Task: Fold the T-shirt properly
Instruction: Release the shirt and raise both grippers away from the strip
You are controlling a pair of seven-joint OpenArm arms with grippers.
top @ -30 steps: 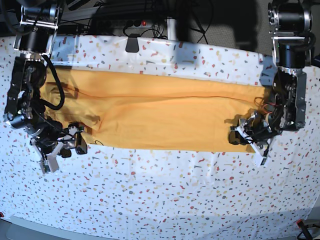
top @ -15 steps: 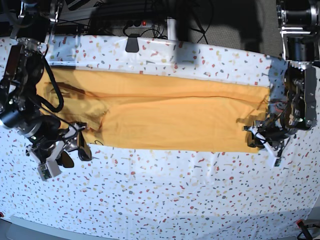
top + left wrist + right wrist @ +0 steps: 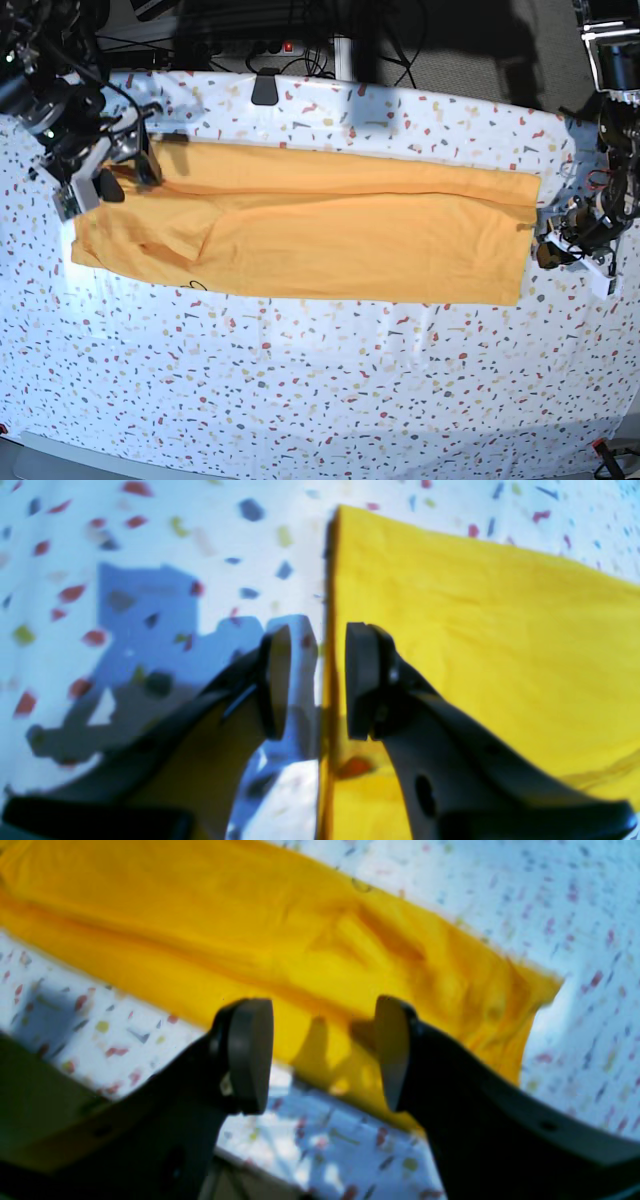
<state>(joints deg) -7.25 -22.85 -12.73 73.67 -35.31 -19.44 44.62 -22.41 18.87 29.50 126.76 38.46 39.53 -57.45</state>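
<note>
Near edge of the desk [image 3: 300, 400]: only white cloth with small coloured speckles, slightly wrinkled, nothing lying there.

Further in, across the middle of the desk: the large mustard-yellow cotton T-shirt [image 3: 330, 225], stretched into a long narrow band from the left side almost to the right edge. Looks already folded lengthwise, with a long crease running along its far part and a sleeve shape tucked in near the left end. Judged as roughly halfway done: the long folds made, the crosswise folds into a compact packet not yet done. Cloth soft, matte, thin, with fine wrinkles; edges fairly straight, the right end cut square.

At the right edge of the desk: left gripper [image 3: 312, 680] low over the cloth, jaws narrowly apart, holding nothing, with the straight end edge of the T-shirt running between the two dark flat pads.

Towards the far left corner: right gripper [image 3: 322, 1055] raised above the band, jaws wide and empty, black curved fingers [image 3: 250, 1055] of smooth plastic.

Farthest, behind the desk: black cables [image 3: 300, 25] and a dark floor.
</note>
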